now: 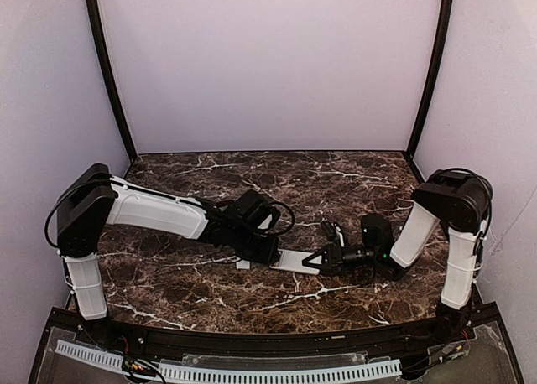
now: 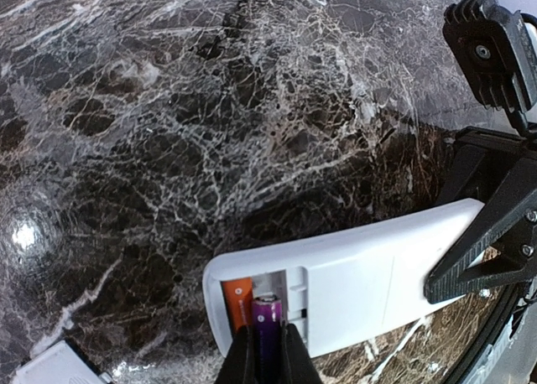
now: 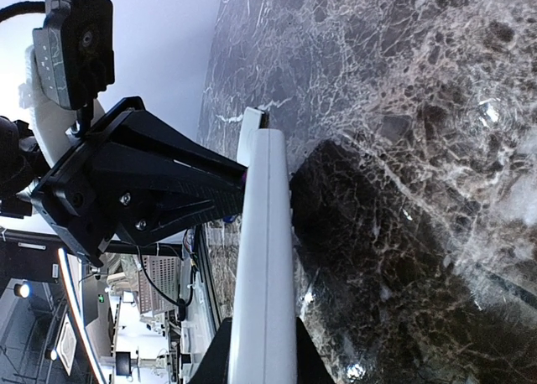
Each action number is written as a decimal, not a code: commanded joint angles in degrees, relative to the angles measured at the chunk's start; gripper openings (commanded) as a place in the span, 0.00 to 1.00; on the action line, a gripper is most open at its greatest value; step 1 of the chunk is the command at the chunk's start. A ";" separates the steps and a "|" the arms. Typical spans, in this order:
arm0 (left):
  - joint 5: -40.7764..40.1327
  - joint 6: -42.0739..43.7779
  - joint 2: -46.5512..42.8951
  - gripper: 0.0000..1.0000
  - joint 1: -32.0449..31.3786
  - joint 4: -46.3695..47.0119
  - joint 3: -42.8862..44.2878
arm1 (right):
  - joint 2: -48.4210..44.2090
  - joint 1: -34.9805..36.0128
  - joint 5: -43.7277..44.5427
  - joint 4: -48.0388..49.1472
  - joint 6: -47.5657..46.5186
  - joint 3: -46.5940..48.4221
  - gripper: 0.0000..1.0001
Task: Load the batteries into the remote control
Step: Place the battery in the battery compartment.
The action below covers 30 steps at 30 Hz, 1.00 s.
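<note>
The white remote control [image 2: 377,275] is held above the table with its plain back up and the battery compartment at its left end uncovered. An orange battery [image 2: 237,300] lies in the compartment's far slot. My left gripper [image 2: 267,344] is shut on the dark blue-purple battery [image 2: 267,321], whose tip rests in the neighbouring slot. My right gripper [image 3: 262,350] is shut on the other end of the remote control [image 3: 264,250], seen edge-on there. From above, the remote control [image 1: 295,262] spans between the left gripper [image 1: 267,251] and the right gripper [image 1: 323,260].
A small white cover plate [image 2: 50,369] lies on the dark marble table [image 2: 168,132] near the left gripper, and its corner [image 1: 243,265] shows from above. Plain walls close the back and sides. The black near rim [image 1: 268,338] runs between the arm bases.
</note>
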 commanded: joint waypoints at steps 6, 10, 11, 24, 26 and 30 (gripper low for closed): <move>-0.39 -0.09 1.44 0.07 -0.24 -3.07 2.26 | 0.99 0.74 0.81 1.95 0.50 0.24 0.00; -0.70 -0.54 1.95 0.17 -0.16 -3.15 2.62 | 1.09 0.82 0.70 1.88 0.65 0.38 0.00; -0.88 -0.52 2.13 0.19 -0.16 -3.16 2.79 | 1.01 0.82 0.64 1.76 0.66 0.38 0.00; -0.46 3.73 -2.82 0.36 0.57 1.77 1.26 | 0.48 0.70 0.01 -0.71 -0.25 0.21 0.00; 0.06 7.03 -4.93 0.42 0.70 3.03 0.25 | 0.52 0.69 -0.65 -1.43 -0.66 0.44 0.00; -0.18 15.83 -10.50 0.65 0.89 5.17 -2.73 | 0.12 0.56 -2.04 -3.47 -1.98 1.00 0.00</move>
